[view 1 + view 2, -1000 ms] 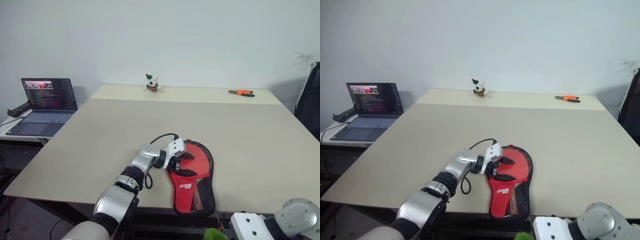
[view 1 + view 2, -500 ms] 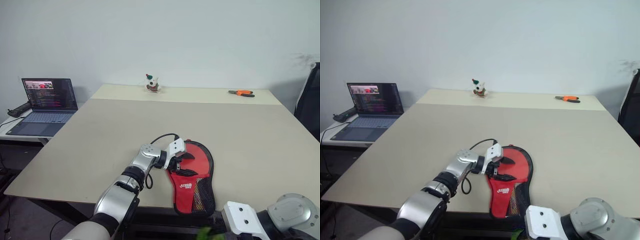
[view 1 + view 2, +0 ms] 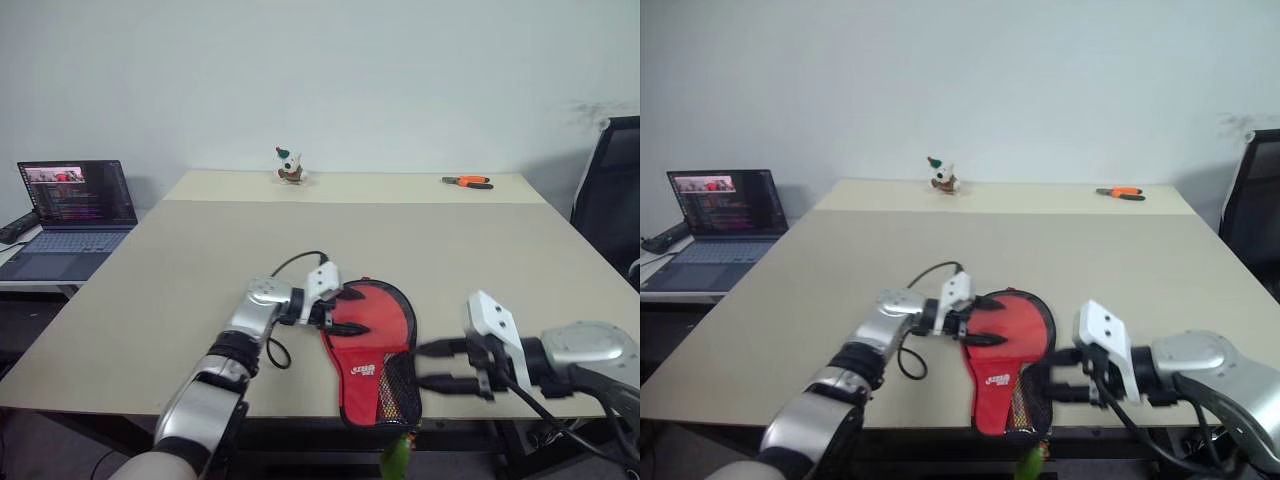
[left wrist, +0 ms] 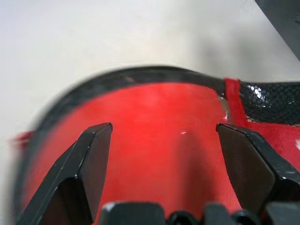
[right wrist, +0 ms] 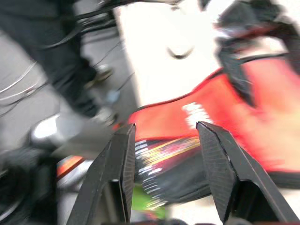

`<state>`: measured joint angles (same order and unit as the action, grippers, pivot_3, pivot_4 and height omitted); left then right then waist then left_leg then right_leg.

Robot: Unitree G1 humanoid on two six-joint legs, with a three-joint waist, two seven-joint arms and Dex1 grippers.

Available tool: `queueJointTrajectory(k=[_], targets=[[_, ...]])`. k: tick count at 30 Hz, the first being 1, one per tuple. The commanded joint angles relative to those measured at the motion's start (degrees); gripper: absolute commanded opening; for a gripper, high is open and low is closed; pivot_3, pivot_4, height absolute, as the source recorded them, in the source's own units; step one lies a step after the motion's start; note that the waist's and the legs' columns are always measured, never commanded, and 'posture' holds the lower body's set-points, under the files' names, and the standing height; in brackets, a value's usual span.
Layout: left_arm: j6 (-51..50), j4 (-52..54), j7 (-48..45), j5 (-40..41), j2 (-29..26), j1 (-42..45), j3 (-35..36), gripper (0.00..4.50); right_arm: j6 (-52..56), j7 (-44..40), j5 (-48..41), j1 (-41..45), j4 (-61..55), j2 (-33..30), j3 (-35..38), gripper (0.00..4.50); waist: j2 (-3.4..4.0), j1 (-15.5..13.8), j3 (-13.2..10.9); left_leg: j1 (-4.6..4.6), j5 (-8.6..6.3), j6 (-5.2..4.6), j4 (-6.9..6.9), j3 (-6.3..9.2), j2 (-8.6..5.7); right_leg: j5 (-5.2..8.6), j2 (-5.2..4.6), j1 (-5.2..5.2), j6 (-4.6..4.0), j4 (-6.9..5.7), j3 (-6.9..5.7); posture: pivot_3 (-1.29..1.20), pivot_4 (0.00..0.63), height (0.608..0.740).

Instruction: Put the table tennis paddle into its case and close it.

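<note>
The case (image 3: 378, 345) lies red side up near the table's front edge, its mesh pocket end toward me. The table tennis paddle is hidden. My left gripper (image 3: 351, 312) is open and hovers at the left rim of the case's round part. In the left wrist view my left gripper (image 4: 163, 129) has its fingers spread over the red fabric of the case (image 4: 154, 101). My right gripper (image 3: 420, 366) is open, level with the table and just right of the mesh pocket end, pointing at it. Nothing sits between the right gripper's fingers (image 5: 215, 154).
A laptop (image 3: 70, 200) stands on a side desk at the left. A small figurine (image 3: 289, 166) and orange pliers (image 3: 468, 182) lie at the table's (image 3: 480, 260) far edge. A black chair (image 3: 608, 190) is at the right. Something green (image 3: 397, 460) shows below the front edge.
The camera has turned a little. My right arm rose from below the table's front edge, opened its fingers and came in beside the case. My left gripper drew back slightly toward the case's left rim.
</note>
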<state>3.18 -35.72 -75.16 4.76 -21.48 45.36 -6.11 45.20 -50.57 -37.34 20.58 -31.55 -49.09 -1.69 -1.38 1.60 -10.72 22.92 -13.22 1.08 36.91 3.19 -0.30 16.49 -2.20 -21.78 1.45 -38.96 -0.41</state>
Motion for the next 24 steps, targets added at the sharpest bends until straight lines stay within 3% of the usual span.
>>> queueJointTrajectory(k=[1, 6, 10, 15, 24], targets=[[-14.38, 25.28, 2.19, 7.15, -6.75, -11.74, 4.96, 3.87, -7.40, 0.40, 6.84, 5.66, 10.24, 3.36, -2.53, 2.20, 0.02, 0.48, 0.01, -0.02, 0.00, 0.00, -0.02, -0.05, 0.02, 0.01, 0.00, -0.04, -0.03, 0.01, 0.07, 0.00, 0.150, 0.740], [-29.90, 50.11, 11.86, 13.88, -11.68, -30.17, 12.36, 3.87, -17.67, -1.81, 14.62, 13.15, 29.22, 8.53, -5.24, 2.20, 0.09, -0.02, -0.05, 0.00, -0.02, 0.00, -0.02, -0.03, 0.07, 0.04, -0.09, -0.05, -0.08, 0.05, 0.10, 0.00, 0.150, 0.740], [-33.38, 56.54, 17.82, 15.88, -13.30, -37.46, 18.17, 3.87, -25.21, -5.58, 19.19, 18.79, 44.87, 11.19, -6.39, 2.20, 0.13, -0.69, -0.08, -0.03, -0.01, 0.00, 0.04, 0.11, 0.04, 0.03, -0.18, 0.05, -0.09, 0.04, 0.09, 0.00, 0.150, 0.740], [-31.63, 52.85, 20.65, 15.03, -13.70, -33.06, 15.76, 3.87, -34.35, -7.26, 24.71, 23.97, 59.96, 11.01, -5.60, 2.20, 0.17, -1.56, -0.10, -0.11, 0.06, 0.03, 0.09, 0.04, 0.01, 0.00, -0.05, 0.15, -0.13, 0.02, -0.06, 0.00, 0.150, 0.740], [-23.07, 40.05, 20.94, 12.82, -13.35, -26.61, 12.53, 3.87, -35.22, -6.47, 27.17, 23.48, 60.38, 10.33, -3.69, 2.20, 0.22, -0.93, -0.11, 0.00, 0.03, 0.03, -0.08, -0.20, 0.05, -0.01, -0.04, -0.11, -0.14, 0.03, 0.07, 0.00, 0.150, 0.740]])
